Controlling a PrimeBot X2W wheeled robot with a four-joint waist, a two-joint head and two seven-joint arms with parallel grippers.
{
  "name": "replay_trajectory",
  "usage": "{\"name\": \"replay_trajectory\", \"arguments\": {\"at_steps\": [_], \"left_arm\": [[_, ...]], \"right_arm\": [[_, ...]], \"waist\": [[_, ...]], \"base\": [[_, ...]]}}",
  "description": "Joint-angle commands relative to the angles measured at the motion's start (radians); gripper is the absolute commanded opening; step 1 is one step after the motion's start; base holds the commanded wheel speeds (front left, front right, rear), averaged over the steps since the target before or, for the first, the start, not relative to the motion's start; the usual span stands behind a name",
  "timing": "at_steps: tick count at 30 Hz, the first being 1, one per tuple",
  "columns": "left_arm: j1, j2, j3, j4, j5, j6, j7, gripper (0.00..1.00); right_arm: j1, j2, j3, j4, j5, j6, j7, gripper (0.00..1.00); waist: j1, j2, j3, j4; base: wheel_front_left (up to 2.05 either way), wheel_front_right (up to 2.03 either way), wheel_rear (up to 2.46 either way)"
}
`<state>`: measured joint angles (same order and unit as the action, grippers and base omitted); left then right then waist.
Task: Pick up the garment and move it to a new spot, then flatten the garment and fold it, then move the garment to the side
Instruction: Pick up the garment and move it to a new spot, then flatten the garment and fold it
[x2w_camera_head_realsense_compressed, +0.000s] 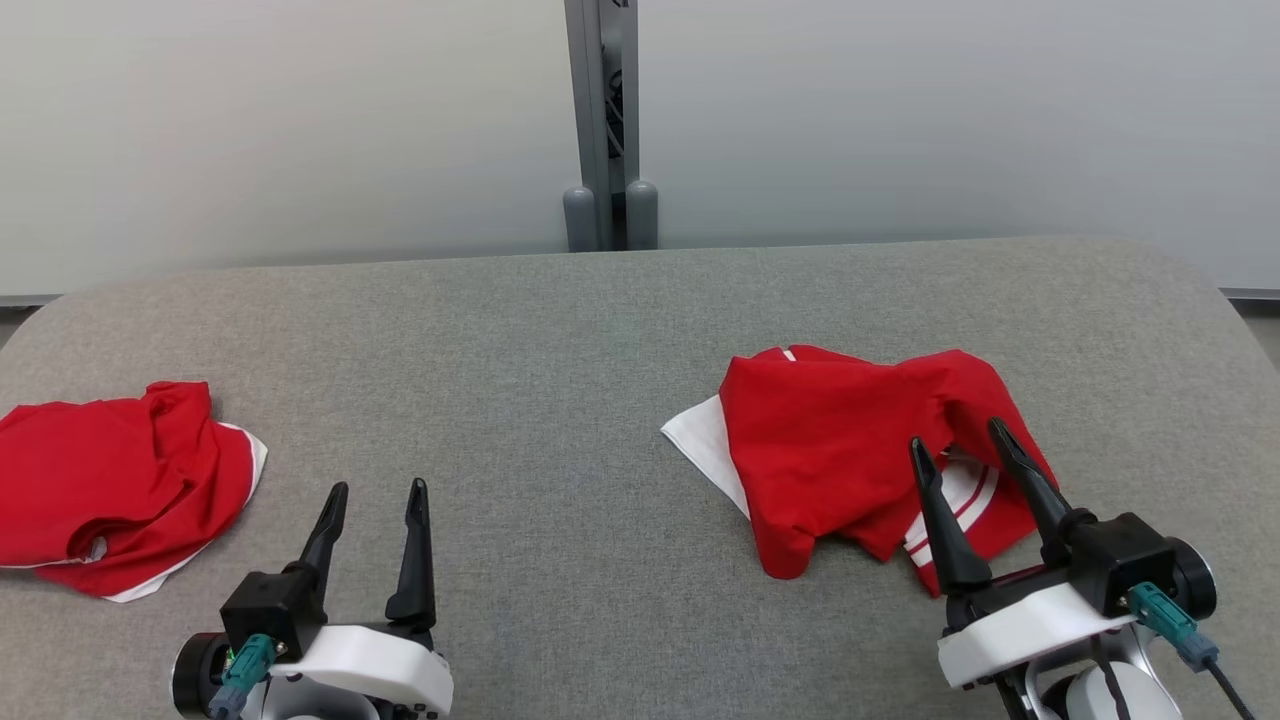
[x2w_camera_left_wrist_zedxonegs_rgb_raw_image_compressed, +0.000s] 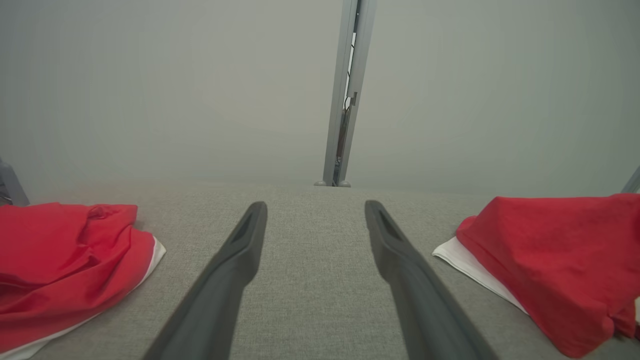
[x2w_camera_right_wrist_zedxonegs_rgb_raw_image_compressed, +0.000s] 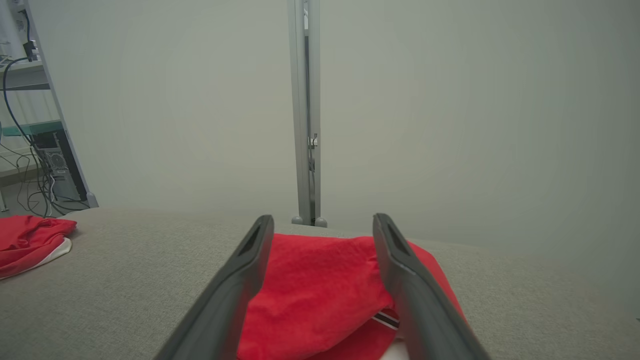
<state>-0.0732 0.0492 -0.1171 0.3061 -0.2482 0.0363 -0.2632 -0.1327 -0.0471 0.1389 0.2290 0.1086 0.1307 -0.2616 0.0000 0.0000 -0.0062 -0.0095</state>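
A crumpled red garment (x2w_camera_head_realsense_compressed: 830, 450) with white trim and white stripes lies on the right half of the grey table (x2w_camera_head_realsense_compressed: 560, 350). My right gripper (x2w_camera_head_realsense_compressed: 955, 433) hovers open over its near right part, with red cloth (x2w_camera_right_wrist_zedxonegs_rgb_raw_image_compressed: 320, 285) below and between the fingers but nothing pinched. Over bare table at the lower left, my left gripper (x2w_camera_head_realsense_compressed: 379, 486) is also open and holds nothing. In the left wrist view the left gripper (x2w_camera_left_wrist_zedxonegs_rgb_raw_image_compressed: 315, 205) points at bare fabric, with that garment (x2w_camera_left_wrist_zedxonegs_rgb_raw_image_compressed: 550, 260) off to its right.
A second crumpled red garment (x2w_camera_head_realsense_compressed: 110, 480) with white edging lies at the table's left edge, left of the left gripper. A grey post (x2w_camera_head_realsense_compressed: 605, 120) stands against the pale wall behind the table. Shelving with cables (x2w_camera_right_wrist_zedxonegs_rgb_raw_image_compressed: 35, 150) stands beyond the far left corner.
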Motion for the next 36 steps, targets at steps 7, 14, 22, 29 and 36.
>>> {"name": "replay_trajectory", "arguments": {"at_steps": [7,14,22,29,36], "left_arm": [[-0.028,0.003,-0.039,-0.006,-0.009,0.009,-0.002,1.00],[-0.078,0.003,-0.094,-0.015,-0.068,0.024,-0.002,1.00],[-0.104,0.003,-0.115,-0.018,-0.091,0.035,-0.002,1.00],[-0.101,0.003,-0.127,-0.010,-0.106,0.039,-0.002,1.00],[-0.093,0.003,-0.134,-0.003,-0.113,0.043,-0.002,1.00]], "right_arm": [[-0.003,-0.036,0.089,0.043,-0.003,0.000,-0.006,1.00],[-0.106,-0.089,0.187,0.266,-0.074,0.000,-0.005,1.00],[-0.196,-0.077,0.174,0.473,-0.111,0.000,-0.004,0.13],[-0.211,-0.059,0.211,0.423,-0.045,0.000,-0.004,0.00],[-0.261,-0.057,0.314,0.379,0.016,0.000,-0.004,0.00]], "waist": [[0.0000,0.0000,0.021,0.034],[0.0000,0.0000,0.092,0.128],[0.0000,0.0000,0.130,0.209],[0.0000,0.0000,0.120,0.234],[0.0000,0.0000,0.095,0.241]], "base": [[0.00,0.00,0.00],[0.00,0.00,0.00],[0.00,0.00,0.00],[0.00,0.00,0.00],[0.00,0.00,0.00]]}}
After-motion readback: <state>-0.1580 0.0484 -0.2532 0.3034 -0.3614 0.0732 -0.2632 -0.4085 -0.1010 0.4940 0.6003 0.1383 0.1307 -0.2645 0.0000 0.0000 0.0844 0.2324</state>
